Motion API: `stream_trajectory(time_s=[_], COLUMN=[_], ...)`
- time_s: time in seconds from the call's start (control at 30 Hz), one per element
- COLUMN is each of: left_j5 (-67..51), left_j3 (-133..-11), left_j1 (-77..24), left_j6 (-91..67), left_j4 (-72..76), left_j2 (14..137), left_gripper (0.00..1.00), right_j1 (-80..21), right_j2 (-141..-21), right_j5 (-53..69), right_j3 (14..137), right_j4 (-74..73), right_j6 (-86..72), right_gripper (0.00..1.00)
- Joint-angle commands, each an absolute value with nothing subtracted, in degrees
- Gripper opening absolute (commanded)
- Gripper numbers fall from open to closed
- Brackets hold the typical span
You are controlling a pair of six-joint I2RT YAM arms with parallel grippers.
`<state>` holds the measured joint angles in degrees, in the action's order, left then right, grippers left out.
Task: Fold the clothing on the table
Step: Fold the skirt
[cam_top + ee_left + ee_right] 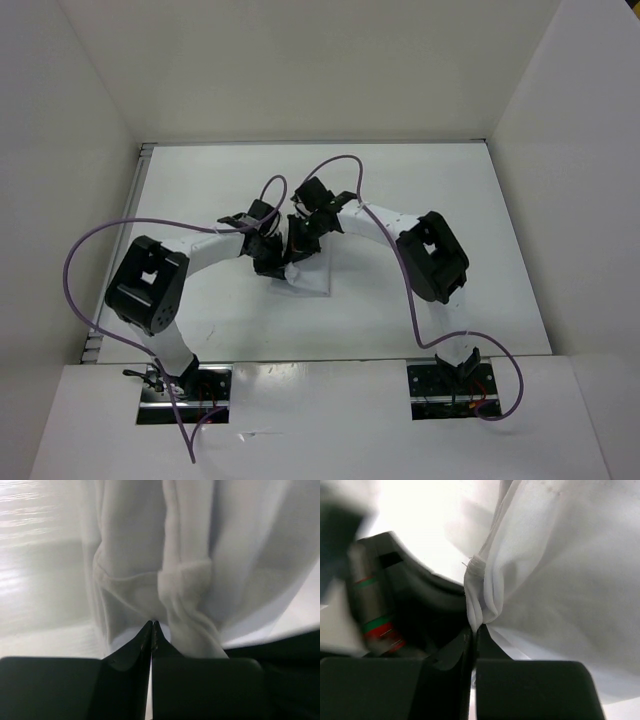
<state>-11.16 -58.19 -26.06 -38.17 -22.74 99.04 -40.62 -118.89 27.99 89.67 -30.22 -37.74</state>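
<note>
Two pinches on the clothing (306,281), seen from above: left gripper (269,263) and right gripper (299,247) close together over the middle of the table (420,185), tips down in the white fabric. Pale sheet just beside and below the tips, hard to separate from the surface.

From the left wrist: left gripper (151,625) pressed together to a hairline, clamped on a gathered fold of the clothing (190,575). Soft vertical pleats filling the view beyond the tips, table (35,560) blurred at left.

From the right wrist: right gripper (472,630) likewise closed to a sliver, nipping a stitched edge of the clothing (560,570). Fabric spreading up and to the right.
</note>
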Motion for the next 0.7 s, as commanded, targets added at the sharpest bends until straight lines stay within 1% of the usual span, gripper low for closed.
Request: stream_trajectory(time_s=[0.0, 0.07, 0.1, 0.13, 0.17, 0.2, 0.23, 0.3, 0.37, 0.4, 0.43, 0.6, 0.67], left_j5=[-9.7, -9.7, -8.7, -7.9, -6.4, -5.7, -5.0, -3.7, -3.0, -3.0, -3.0, -5.5, -5.5], left_j3=[-59.5, -60.2, -60.8, -62.4, -63.0, -63.5, -63.5, -64.1, -62.4, -61.4, -60.4, -55.6, -54.0], left_j1=[-24.9, -23.7, -23.1, -23.1, -22.4, -22.4, -21.5, -19.5, -17.8, -17.8, -17.1, -16.5, -16.5], left_j6=[-38.8, -38.3, -38.3, -37.8, -37.8, -37.8, -37.1, -36.6, -35.3, -35.2, -35.2, -35.8, -35.8], left_j4=[-24.6, -26.2, -28.1, -29.1, -30.7, -31.3, -31.9, -33.0, -33.7, -33.7, -33.1, -29.9, -28.5], left_j2=[93.5, 90.7, 89.6, 87.1, 85.8, 84.6, 82.5, 82.0, 82.0, 82.0, 82.0, 83.2, 84.5], left_gripper=[0.05, 0.1, 0.15, 0.2, 0.3, 0.34, 0.35, 0.35, 0.27, 0.15, 0.11, 0.01, 0.0], right_j1=[-41.4, -41.4, -41.4, -41.4, -41.4, -41.4, -41.4, -41.4, -41.4, -41.4, -41.4, -41.4, -41.4], right_j2=[-120.1, -120.8, -120.8, -120.8, -121.4, -121.4, -121.4, -121.4, -121.4, -121.4, -121.4, -121.9, -121.9], right_j5=[30.6, 30.6, 30.0, 30.0, 29.4, 29.4, 29.4, 29.4, 29.4, 29.4, 29.4, 29.4, 29.4], right_j3=[91.9, 91.9, 91.9, 91.9, 91.9, 91.9, 91.4, 91.4, 91.4, 91.4, 91.4, 91.4, 91.9], right_j4=[-26.2, -25.5, -25.5, -26.0, -26.0, -26.0, -26.0, -26.0, -26.0, -26.0, -26.0, -26.0, -26.0], right_j6=[-38.8, -38.8, -38.8, -38.8, -38.8, -38.8, -38.2, -38.2, -38.2, -38.2, -38.2, -38.2, -38.2], right_gripper=[0.0, 0.0, 0.0, 0.0, 0.0, 0.0, 0.0, 0.0, 0.0, 0.0, 0.0, 0.0, 0.0])
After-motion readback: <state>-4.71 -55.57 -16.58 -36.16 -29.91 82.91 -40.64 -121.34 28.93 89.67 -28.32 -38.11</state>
